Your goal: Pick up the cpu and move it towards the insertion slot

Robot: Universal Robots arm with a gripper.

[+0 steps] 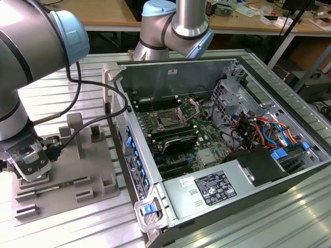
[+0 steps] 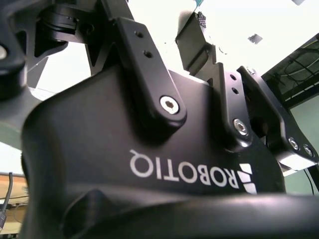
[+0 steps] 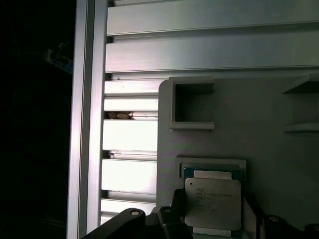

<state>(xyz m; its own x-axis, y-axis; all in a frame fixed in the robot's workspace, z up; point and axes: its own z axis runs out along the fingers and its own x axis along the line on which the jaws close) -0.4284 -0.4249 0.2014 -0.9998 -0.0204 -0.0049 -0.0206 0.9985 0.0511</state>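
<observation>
1. On the exterior view's left, the gripper [image 1: 30, 166] hangs low over the grey fixture plate [image 1: 98, 173]. The plate rests on the ribbed aluminium desk [image 1: 62, 98].
2. In the first wrist view the cpu [image 3: 213, 201] lies in a shallow square pocket of that plate, directly under the gripper. I cannot tell whether the jaws are pinching it or only standing at its edges.
3. The cpu is thin, flat and hard, with a matte silver stepped lid over a green board. I judge it wants a square, light hold on two opposite edges, kept level. A skewed grip could tip it against the pocket's rim.
4. The plate is matte grey plastic with raised blocks and rails near the pocket. A straight vertical lift looks the safest way to clear them.
5. Further right stands the open computer case [image 1: 176, 72], made of bare sheet metal. Its side wall stands between the plate and the board inside.
6. Inside it is the insertion slot [image 1: 170, 120], a dark square on green circuit board. The shiny retention frame [image 1: 190, 107] appears raised beside it. The cpu is well apart from the slot.
</observation>
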